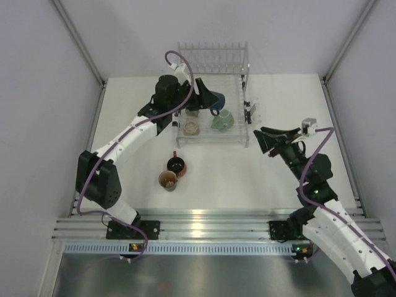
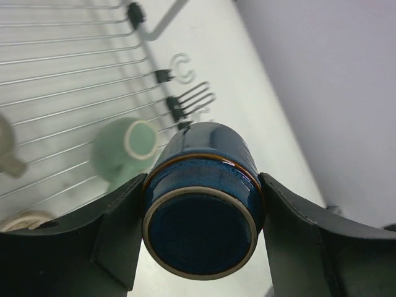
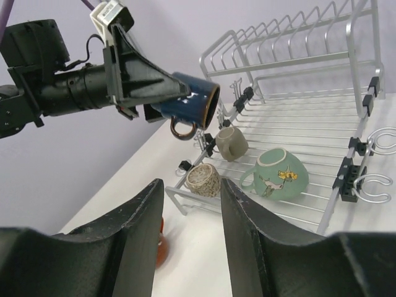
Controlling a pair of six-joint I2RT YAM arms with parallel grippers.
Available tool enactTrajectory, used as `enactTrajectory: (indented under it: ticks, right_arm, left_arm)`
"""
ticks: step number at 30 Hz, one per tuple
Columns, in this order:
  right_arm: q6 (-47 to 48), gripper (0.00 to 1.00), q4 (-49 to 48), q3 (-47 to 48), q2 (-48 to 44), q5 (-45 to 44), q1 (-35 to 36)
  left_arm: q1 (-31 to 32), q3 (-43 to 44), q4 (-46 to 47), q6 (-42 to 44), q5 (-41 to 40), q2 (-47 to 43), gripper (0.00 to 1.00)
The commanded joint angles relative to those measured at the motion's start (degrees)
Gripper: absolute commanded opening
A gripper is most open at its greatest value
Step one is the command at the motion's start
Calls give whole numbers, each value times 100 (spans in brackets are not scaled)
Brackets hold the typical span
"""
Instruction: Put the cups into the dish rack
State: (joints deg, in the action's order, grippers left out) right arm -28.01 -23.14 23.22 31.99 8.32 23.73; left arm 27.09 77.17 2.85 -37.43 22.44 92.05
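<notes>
1. Grip check: the dark blue mug (image 3: 193,99) is clamped between the fingers of the left gripper (image 2: 199,192) and held up in the air over the dish rack (image 1: 210,141). It hasn't been set down yet.
2. Axis: the mug is carried sideways, with its long axis roughly level. Its mouth is pointed toward the rack's right edge and the handle hangs straight down. Unless it's meant to be laid on its side, a wrist roll would probably be needed before release.
3. What's underneath: three mugs are already parked along the rack's near edge.
   - A speckled beige mug (image 3: 203,178) is at the near-left corner.
   - A tan mug (image 3: 232,142) is just behind it.
   - The mint-green mug (image 3: 275,173) is further toward the right edge.
   - The blue one is held just behind the green one, on the side of the tines (image 1: 213,59). Bare wire can be seen there, so the drop is judged to be pretty much straight down from the hand.
4. Right gripper (image 1: 265,141): its jaws are spread with nothing between them. It's held above the table (image 1: 260,179), just off the rack's right edge.
5. Leftovers: the black mug (image 1: 176,164) and the orange-brown mug (image 1: 167,180) are sat just beside each other on the table, in front of the rack's near-left corner. Both are placed on the left arm's side of the middle, so that arm is reckoned the nearer one for them once it's freed up.
</notes>
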Motion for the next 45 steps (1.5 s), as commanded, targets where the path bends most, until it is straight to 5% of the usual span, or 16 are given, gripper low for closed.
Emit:
enactTrajectory:
  ticks: [1,8,19,45]
  right_arm:
    - [112,42,-16,86,-17,-58,-131]
    - [120,43,20,68,-8,-41,-228]
    - [85,43,-270,-63,343,231,-500]
    - [-460,43,-1123,-433,800,1163,-1476]
  left_arm:
    - [129,430,-768,1175,-1214,-21,0]
    - [253,1501,-1076,1826,-2382,847,0]
    - [262,3435,-1753,2662,-3060,2465,0]
    - [262,3446,-2377,3119,-2947,3187,0]
